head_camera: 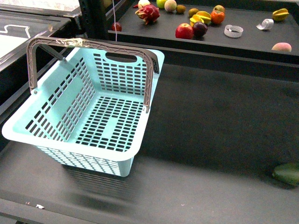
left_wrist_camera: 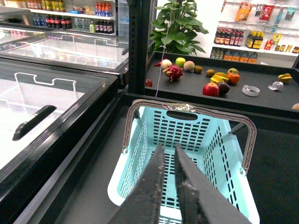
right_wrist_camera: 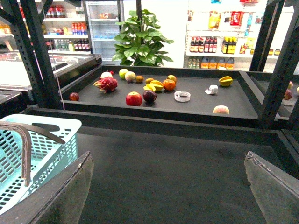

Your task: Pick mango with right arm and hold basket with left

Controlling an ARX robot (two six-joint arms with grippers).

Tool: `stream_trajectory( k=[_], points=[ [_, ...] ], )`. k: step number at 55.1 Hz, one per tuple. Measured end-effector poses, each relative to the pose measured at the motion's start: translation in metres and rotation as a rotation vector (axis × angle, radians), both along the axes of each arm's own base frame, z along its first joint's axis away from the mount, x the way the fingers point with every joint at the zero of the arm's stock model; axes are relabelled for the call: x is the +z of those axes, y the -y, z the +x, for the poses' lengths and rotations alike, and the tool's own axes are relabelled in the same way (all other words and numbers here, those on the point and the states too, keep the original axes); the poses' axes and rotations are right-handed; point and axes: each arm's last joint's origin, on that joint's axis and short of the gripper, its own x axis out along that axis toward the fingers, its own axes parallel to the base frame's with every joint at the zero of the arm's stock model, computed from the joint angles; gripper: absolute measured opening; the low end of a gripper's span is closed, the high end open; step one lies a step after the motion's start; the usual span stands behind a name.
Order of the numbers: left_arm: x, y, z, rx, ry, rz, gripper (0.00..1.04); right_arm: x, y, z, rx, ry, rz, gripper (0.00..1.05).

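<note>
1. On the dark counter, at the right, lies what seems to be the mango (head_camera: 204, 17).
2. The basket (head_camera: 70, 147) stands well to the left, on the dark counter (head_camera: 210, 116).
3. Above it, the left gripper (left_wrist_camera: 169, 182) is nearly closed and empty.
4. The right gripper (right_wrist_camera: 168, 186) gapes wide, empty.

basket (head_camera: 70, 147) left on counter (head_camera: 210, 130) | shelf (head_camera: 247, 42) behind | apple (head_camera: 184, 31) on shelf
</note>
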Motion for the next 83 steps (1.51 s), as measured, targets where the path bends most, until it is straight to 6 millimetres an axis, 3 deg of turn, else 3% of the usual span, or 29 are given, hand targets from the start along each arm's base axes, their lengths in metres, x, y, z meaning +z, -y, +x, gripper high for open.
stream_trajectory(
  k=[25,47,54,59,65,71,83],
  points=[
    [0.000,0.000,0.000,0.000,0.000,0.001,0.98,0.000,0.000,0.000,0.000,0.000,0.000,0.96],
    [0.000,0.000,0.000,0.000,0.000,0.001,0.97,0.000,0.000,0.000,0.000,0.000,0.000,0.96],
    [-0.006,0.003,0.009,0.396,-0.289,-0.181,0.97,0.000,0.000,0.000,-0.001,0.000,0.000,0.96],
    [-0.005,0.003,0.025,0.529,-0.279,-0.358,0.97,0.000,0.000,0.000,0.000,0.000,0.000,0.96],
    [0.003,0.007,0.053,0.504,-0.257,-0.536,0.97,0.000,0.000,0.000,0.001,0.000,0.000,0.96],
    [0.000,0.014,0.091,0.484,-0.294,-0.647,0.97,0.000,0.000,0.000,0.001,0.000,0.000,0.96],
    [-0.014,0.032,0.148,0.434,-0.382,-0.779,0.97,0.000,0.000,0.000,0.001,0.000,0.000,0.96]
  ],
)
